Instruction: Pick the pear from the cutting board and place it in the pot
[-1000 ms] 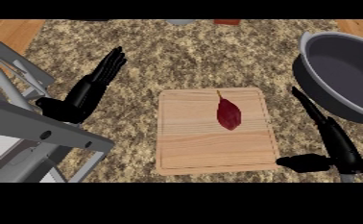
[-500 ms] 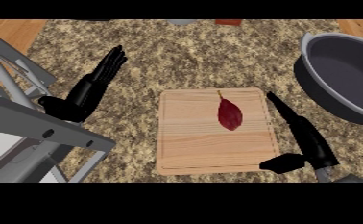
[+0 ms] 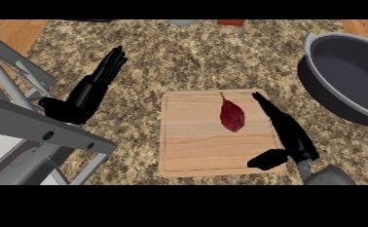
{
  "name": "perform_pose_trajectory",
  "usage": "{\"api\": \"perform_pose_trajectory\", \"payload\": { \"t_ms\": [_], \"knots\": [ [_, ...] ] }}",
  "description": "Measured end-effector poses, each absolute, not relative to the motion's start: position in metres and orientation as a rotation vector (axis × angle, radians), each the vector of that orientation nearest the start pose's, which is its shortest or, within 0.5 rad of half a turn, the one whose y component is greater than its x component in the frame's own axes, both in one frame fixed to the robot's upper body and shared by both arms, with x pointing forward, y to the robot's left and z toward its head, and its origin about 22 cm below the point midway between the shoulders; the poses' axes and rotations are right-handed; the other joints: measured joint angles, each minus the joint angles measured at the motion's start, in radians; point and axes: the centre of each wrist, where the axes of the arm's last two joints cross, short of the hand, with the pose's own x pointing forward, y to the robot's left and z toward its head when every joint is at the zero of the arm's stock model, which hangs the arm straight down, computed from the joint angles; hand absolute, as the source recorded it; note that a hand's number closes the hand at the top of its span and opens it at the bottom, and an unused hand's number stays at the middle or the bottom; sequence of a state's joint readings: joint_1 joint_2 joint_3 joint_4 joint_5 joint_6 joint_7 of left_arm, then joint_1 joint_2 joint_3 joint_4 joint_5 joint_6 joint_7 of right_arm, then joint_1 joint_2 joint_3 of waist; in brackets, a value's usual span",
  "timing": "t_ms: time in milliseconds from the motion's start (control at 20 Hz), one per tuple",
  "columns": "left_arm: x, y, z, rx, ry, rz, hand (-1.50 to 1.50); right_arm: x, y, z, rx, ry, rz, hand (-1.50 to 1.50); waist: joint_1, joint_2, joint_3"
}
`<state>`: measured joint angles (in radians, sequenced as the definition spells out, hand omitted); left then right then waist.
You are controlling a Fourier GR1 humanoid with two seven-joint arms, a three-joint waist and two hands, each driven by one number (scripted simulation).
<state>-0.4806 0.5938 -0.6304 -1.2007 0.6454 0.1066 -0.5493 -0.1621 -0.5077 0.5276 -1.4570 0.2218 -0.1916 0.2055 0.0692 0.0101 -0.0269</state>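
Pear (image 3: 232, 116) lies on the wooden cutting board (image 3: 194, 148), dark red, in the board's upper right part with its thin stem pointing to the far edge. The board sits flat on the speckled stone worktop (image 3: 187, 58). The right hand (image 3: 287, 133) reaches over the board's right edge, its fingers straight and released, grasping nothing; the fingertips end just beside the pear's right side, and I cannot quite tell whether they touch it. Its thumb sticks out over the board's near right corner. The grey pot (image 3: 338, 75) stands on the worktop to the right of the board and beyond it, cut off by the edge of the view, and what shows of its inside holds nothing. The left hand (image 3: 93, 89) rests well to the left of the board, fingers straight and pointing away, open and holding nothing.
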Motion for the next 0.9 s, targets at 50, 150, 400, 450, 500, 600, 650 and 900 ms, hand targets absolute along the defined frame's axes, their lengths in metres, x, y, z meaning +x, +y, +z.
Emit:
{"api": "perform_pose_trajectory", "payload": {
  "t_ms": [50, 150, 400, 450, 500, 600, 650, 900],
  "knots": [
    [0.321, 0.245, 0.029, -0.248, -1.886, -0.411, 0.00, 0.252, -0.231, 0.001, -0.421, -1.321, 0.821, -1.50, 0.000, 0.000, 0.000],
    [0.321, 0.245, 0.029, -0.247, -1.885, -0.410, 0.00, 0.255, -0.225, -0.001, -0.428, -1.312, 0.831, -1.50, -0.001, 0.000, 0.001],
    [0.320, 0.246, 0.028, -0.242, -1.888, -0.404, 0.00, 0.264, -0.213, -0.003, -0.439, -1.301, 0.835, -1.50, -0.003, -0.001, 0.003],
    [0.320, 0.247, 0.028, -0.238, -1.885, -0.401, 0.00, 0.264, -0.212, -0.004, -0.439, -1.297, 0.840, -1.50, -0.005, -0.002, 0.002],
    [0.319, 0.247, 0.028, -0.235, -1.885, -0.400, 0.00, 0.265, -0.210, -0.004, -0.440, -1.293, 0.841, -1.50, -0.006, -0.002, 0.002],
    [0.319, 0.247, 0.028, -0.235, -1.886, -0.398, 0.00, 0.267, -0.204, -0.007, -0.436, -1.286, 0.839, -1.50, -0.007, -0.002, 0.003],
    [0.319, 0.247, 0.028, -0.234, -1.886, -0.397, 0.00, 0.268, -0.203, -0.008, -0.437, -1.284, 0.839, -1.50, -0.007, -0.002, 0.003],
    [0.318, 0.249, 0.027, -0.225, -1.882, -0.391, 0.00, 0.276, -0.193, -0.010, -0.494, -1.351, 0.856, 1.50, -0.013, -0.003, 0.003]
  ]
}}
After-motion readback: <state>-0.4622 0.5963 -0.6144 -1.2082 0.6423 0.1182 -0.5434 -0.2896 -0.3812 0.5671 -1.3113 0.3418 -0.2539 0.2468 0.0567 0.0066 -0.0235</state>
